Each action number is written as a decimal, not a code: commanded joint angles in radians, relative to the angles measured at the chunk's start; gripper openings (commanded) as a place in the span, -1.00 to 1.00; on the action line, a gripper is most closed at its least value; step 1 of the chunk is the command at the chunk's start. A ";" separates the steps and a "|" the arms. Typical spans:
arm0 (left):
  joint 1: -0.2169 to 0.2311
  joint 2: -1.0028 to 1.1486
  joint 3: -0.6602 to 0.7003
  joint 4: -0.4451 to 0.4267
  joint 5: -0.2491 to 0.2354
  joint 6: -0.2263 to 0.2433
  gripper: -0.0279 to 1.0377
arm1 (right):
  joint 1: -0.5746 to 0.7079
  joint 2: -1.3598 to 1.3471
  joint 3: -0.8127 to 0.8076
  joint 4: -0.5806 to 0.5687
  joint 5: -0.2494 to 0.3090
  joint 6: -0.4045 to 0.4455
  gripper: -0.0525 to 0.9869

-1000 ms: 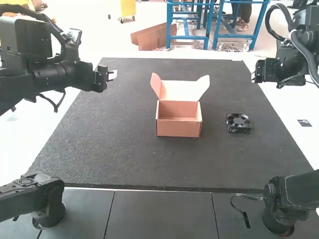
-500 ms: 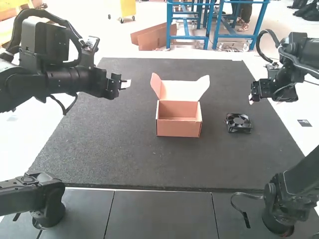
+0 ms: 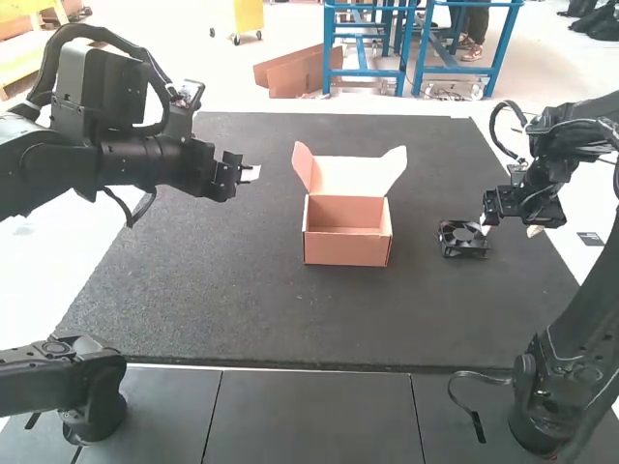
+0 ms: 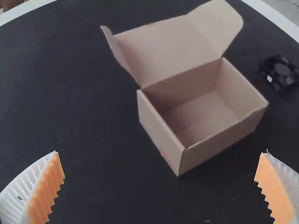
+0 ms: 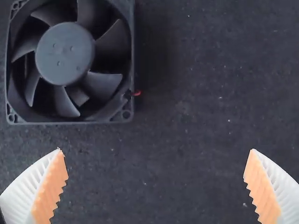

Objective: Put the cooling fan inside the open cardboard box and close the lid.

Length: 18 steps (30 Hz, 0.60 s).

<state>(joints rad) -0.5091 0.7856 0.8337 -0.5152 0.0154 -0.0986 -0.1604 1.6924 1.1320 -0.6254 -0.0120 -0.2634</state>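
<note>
Left gripper (image 3: 250, 174) level, fingers (image 4: 44, 186) wide apart, right gripper (image 3: 490, 218) pointing down, fingers (image 5: 46, 186) wide apart

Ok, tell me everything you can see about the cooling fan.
The cooling fan is a black square unit, plastic by its look, with a round hub, curved blades and screw holes at the frame's corners. A short red wire end shows at one edge. It lies flat on the black mat, right of the open cardboard box and apart from it. Nothing touches it; the right claw hangs open close by.
</note>
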 commanded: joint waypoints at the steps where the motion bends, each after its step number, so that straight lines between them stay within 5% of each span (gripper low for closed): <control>1: -0.009 0.000 0.010 0.001 -0.003 -0.004 0.86 | -0.013 0.032 0.069 0.018 0.001 -0.011 0.77; 18: -0.009 0.000 0.007 -0.003 -0.005 -0.004 0.86 | -0.016 0.239 0.221 0.024 0.007 0.000 0.78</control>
<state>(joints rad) -0.5110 0.7868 0.8333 -0.5205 0.0154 -0.0986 -0.1608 1.9217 1.3178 -0.5980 -0.0109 -0.2630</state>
